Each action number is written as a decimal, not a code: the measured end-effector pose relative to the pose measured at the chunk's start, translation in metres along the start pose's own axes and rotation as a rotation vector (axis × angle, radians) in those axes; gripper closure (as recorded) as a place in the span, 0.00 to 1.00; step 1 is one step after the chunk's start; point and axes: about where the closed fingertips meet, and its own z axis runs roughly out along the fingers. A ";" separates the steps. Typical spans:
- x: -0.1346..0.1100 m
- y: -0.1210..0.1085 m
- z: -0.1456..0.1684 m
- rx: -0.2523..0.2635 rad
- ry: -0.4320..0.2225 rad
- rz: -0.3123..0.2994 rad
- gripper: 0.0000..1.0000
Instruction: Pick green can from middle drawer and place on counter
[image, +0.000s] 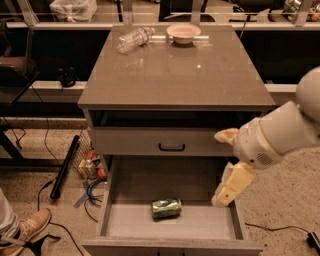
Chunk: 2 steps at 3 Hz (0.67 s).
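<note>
The green can (166, 208) lies on its side on the floor of the open middle drawer (106, 207), near the drawer's front and centre. The counter (175, 75) is the wide glossy top of the cabinet above it. My gripper (218, 169) comes in from the right on a white arm, over the drawer's right side wall. It is to the right of the can and above it, not touching it. Its two cream fingers (233, 183) stand wide apart and hold nothing.
A clear plastic bottle (134, 39) lies on the counter's back left and a pale bowl (183, 32) stands at the back centre. The shallower drawer with a black handle (171, 147) is slightly open above. Cables, small items (90, 167) and a person's shoe (27, 227) are on the floor at left.
</note>
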 end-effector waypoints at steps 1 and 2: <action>-0.004 -0.001 0.010 0.001 -0.033 0.015 0.00; -0.004 -0.001 0.010 0.001 -0.033 0.015 0.00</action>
